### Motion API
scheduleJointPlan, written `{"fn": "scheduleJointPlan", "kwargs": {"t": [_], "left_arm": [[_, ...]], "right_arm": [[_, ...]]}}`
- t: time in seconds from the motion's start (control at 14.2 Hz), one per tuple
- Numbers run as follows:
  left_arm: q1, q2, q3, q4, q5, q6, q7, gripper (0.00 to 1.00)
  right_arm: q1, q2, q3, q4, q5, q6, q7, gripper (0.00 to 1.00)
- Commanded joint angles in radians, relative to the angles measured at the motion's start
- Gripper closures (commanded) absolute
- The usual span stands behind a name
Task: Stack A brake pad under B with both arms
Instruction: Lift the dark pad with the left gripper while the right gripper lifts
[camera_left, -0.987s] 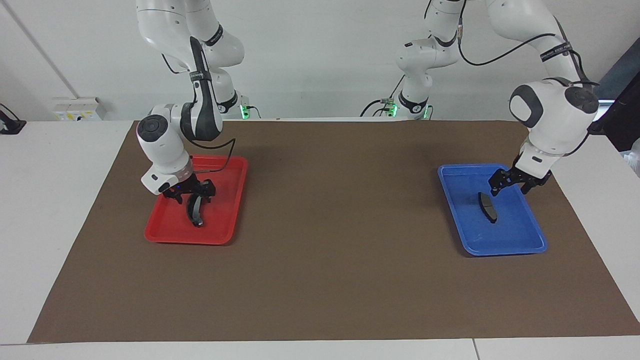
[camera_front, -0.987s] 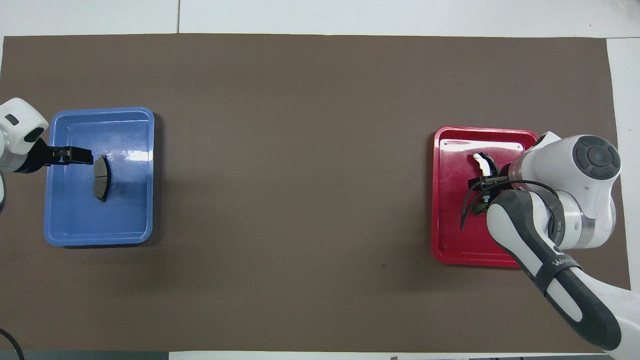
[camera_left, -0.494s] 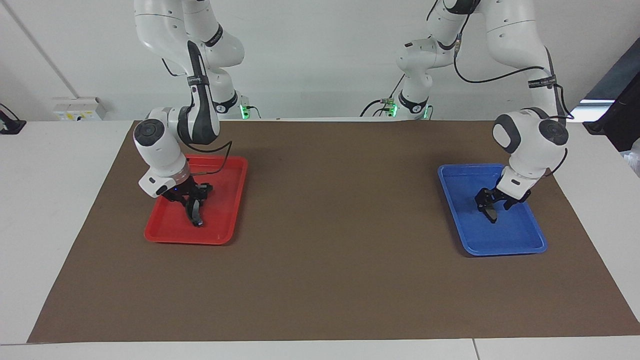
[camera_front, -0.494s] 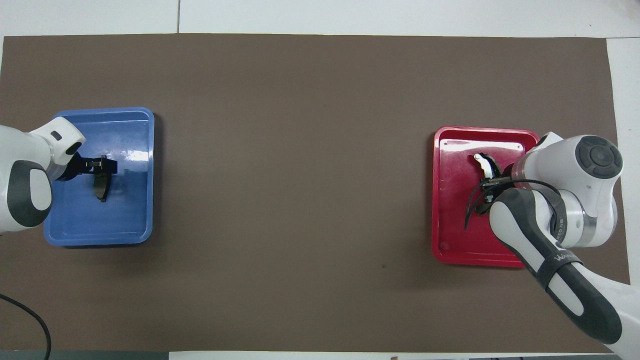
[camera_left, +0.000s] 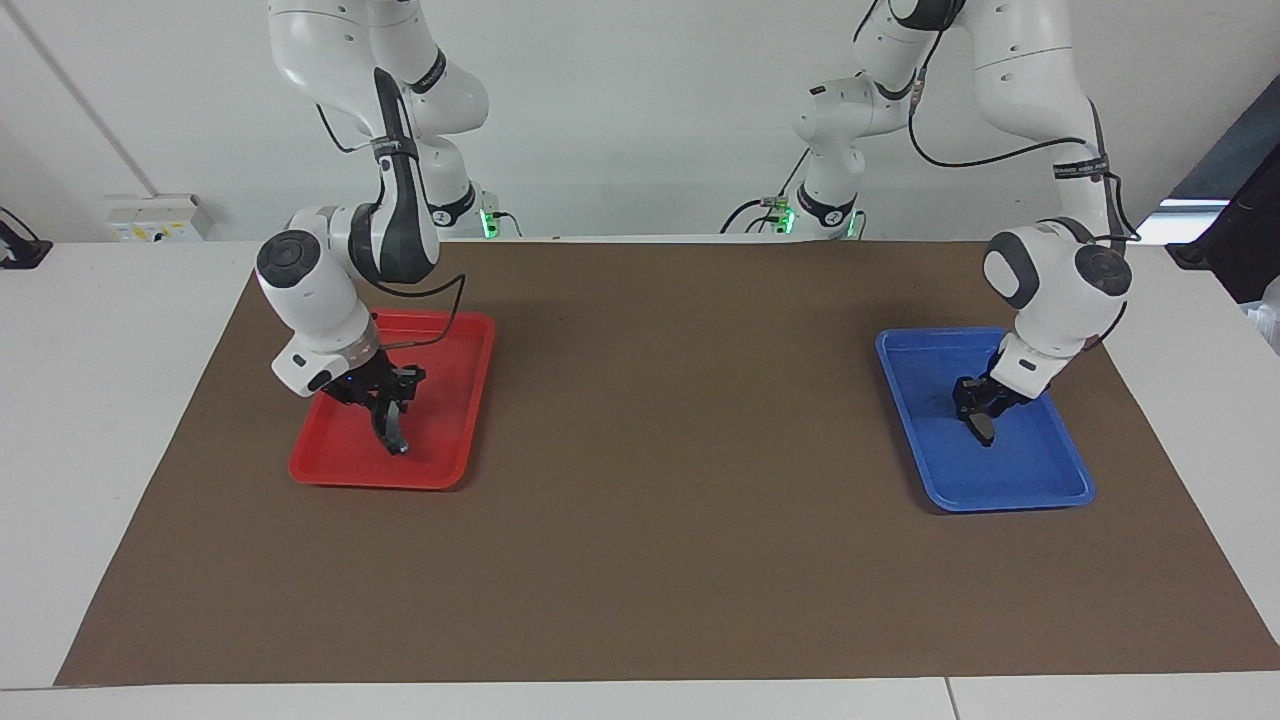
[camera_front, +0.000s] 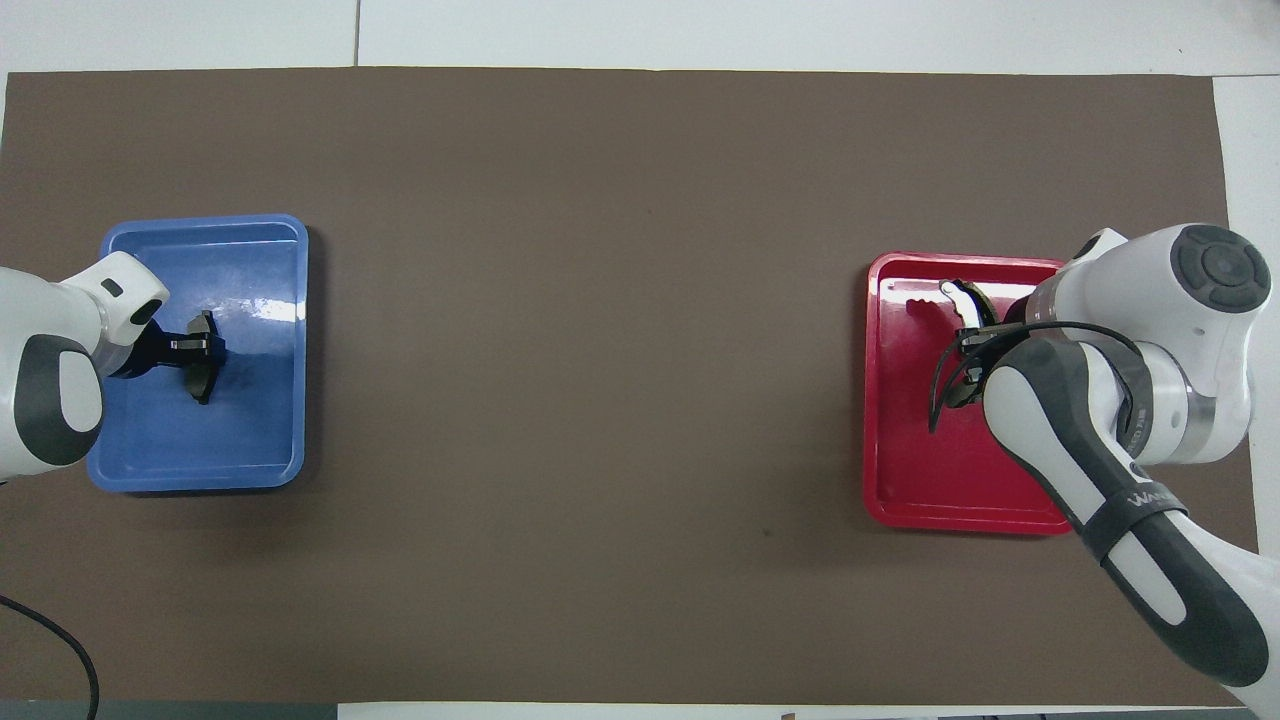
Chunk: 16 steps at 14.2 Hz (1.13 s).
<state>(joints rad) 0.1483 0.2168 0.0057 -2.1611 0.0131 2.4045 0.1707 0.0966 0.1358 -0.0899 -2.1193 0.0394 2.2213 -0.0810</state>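
The short dark grey A brake pad (camera_left: 985, 430) is in the blue tray (camera_left: 1010, 500) at the left arm's end of the table. My left gripper (camera_left: 978, 408) is down in that tray and closing on the pad; in the overhead view the left gripper (camera_front: 190, 345) is closing on the pad (camera_front: 203, 378) near one end. The longer curved B pad (camera_left: 396, 430) is in the red tray (camera_left: 370, 475) at the right arm's end. My right gripper (camera_left: 385, 400) is shut on it and holds it tilted, just above the tray floor. Overhead, its light tip (camera_front: 962, 302) sticks out past the right gripper (camera_front: 975, 340).
A brown mat (camera_left: 660, 480) covers the table between the two trays. The blue tray (camera_front: 200, 480) and red tray (camera_front: 900, 500) stand far apart at opposite ends. White table margins surround the mat.
My left gripper came down into the blue tray and is closing on the short pad. My right gripper closed on the long pad.
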Motion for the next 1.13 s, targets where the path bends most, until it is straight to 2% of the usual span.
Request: {"fn": "scheduleJointPlan", "kwargs": {"t": [0.0,0.21,0.35,0.49,0.63,0.85,1.06], "left_arm": [[0.014,-0.014,-0.003,-0.026,0.008,0.022,0.001,0.82],[-0.001,-0.057,-0.003,-0.025,0.008,0.009,-0.002,0.87],[-0.015,-0.092,-0.010,-0.002,0.008,-0.059,-0.005,0.90],[-0.090,-0.117,-0.009,0.059,0.008,-0.172,-0.052,0.93],[-0.186,-0.113,-0.007,0.112,0.008,-0.237,-0.179,0.93],[-0.324,-0.106,-0.009,0.112,0.008,-0.179,-0.359,0.97],[-0.479,-0.057,-0.007,0.118,0.008,-0.081,-0.590,0.97]], "right_arm": [[0.009,0.030,0.002,0.146,0.031,-0.124,-0.019,0.97],[0.064,0.033,0.002,0.205,0.031,-0.169,0.032,0.97],[0.081,0.031,0.002,0.245,0.030,-0.221,0.072,0.97],[0.121,0.028,0.002,0.280,0.030,-0.274,0.119,0.97],[0.159,0.033,0.002,0.318,0.030,-0.307,0.176,0.97],[0.212,0.033,0.002,0.334,0.030,-0.307,0.245,0.97],[0.209,0.034,0.002,0.349,0.030,-0.313,0.256,0.97]]}}
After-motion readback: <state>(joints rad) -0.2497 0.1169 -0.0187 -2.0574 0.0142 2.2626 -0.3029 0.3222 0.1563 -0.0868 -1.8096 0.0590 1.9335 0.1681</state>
